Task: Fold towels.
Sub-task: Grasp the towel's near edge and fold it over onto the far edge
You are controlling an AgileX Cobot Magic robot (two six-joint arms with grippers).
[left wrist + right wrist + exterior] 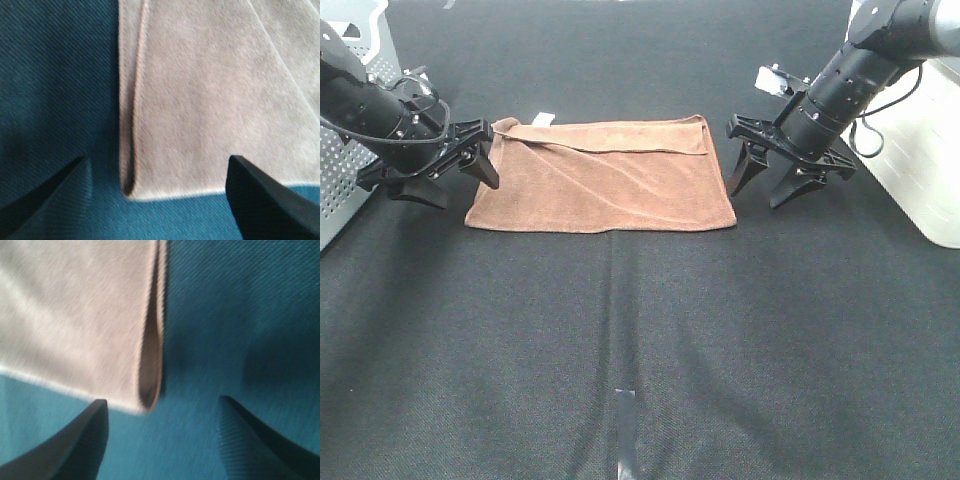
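The towel (605, 175) is judged soft, light and limp. It can be expected to sag and crease when lifted, and its fuzzy pile should be gripped without slipping. It is best taken at the corners of its short edges, with both layers pinched together so that the doubled edge is not pulled apart.

It is seen as a reddish-tan rectangle lying flat, with a narrow strip turned over along the far edge and a small white tag (542, 118) at the far corner on the left side. In both wrist views a doubled edge is shown with a small loop at the corner, so one fold appears to have been made.

The towel lies loose between the two sets of jaws. The left jaws are spread wide and empty; a corner of the towel (200, 100) is framed between their tips. The right jaws are likewise parted and hold nothing; the towel's (75, 315) looped edge sits between their tips, nearer one tip.

Everything is carried on a black worktop (640, 350). A grey basket (340, 180) is seen behind the left jaws and a white bin (920, 170) behind the right jaws.
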